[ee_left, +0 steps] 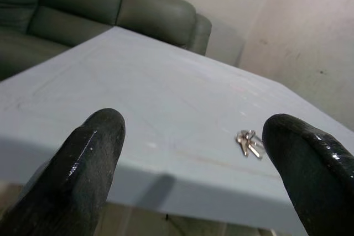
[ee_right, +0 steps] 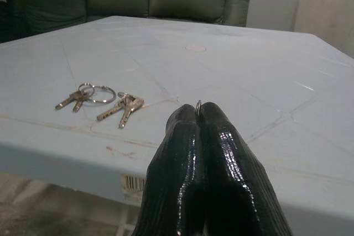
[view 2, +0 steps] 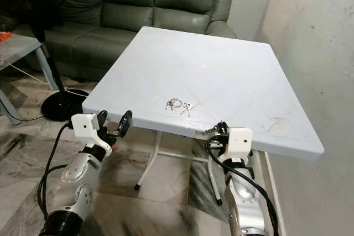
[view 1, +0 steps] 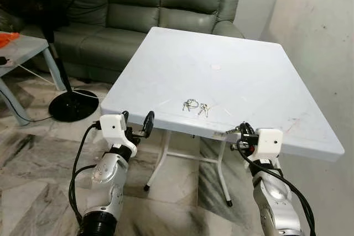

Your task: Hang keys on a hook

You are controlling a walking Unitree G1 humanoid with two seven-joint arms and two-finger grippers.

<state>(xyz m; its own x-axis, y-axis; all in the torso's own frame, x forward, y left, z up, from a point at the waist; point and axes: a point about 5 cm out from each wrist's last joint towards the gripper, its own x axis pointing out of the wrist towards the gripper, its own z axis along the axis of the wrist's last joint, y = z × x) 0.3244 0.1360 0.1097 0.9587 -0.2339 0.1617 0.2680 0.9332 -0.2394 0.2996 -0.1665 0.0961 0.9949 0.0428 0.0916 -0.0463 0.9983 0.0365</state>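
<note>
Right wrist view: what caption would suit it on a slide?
Right pincer, shut on a small metal ring, held at the white table edge near the keys.

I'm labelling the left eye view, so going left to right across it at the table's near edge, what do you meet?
Left claw, open, just off the white table's near-left corner → keys lying on the table near its front edge → right claw, shut on a small metal ring, at the front edge.

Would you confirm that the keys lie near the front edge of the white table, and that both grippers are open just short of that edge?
Not quite: the right gripper is shut, as the right wrist view shows. The left gripper is open, and the keys lie near the front edge of the white table.
</note>
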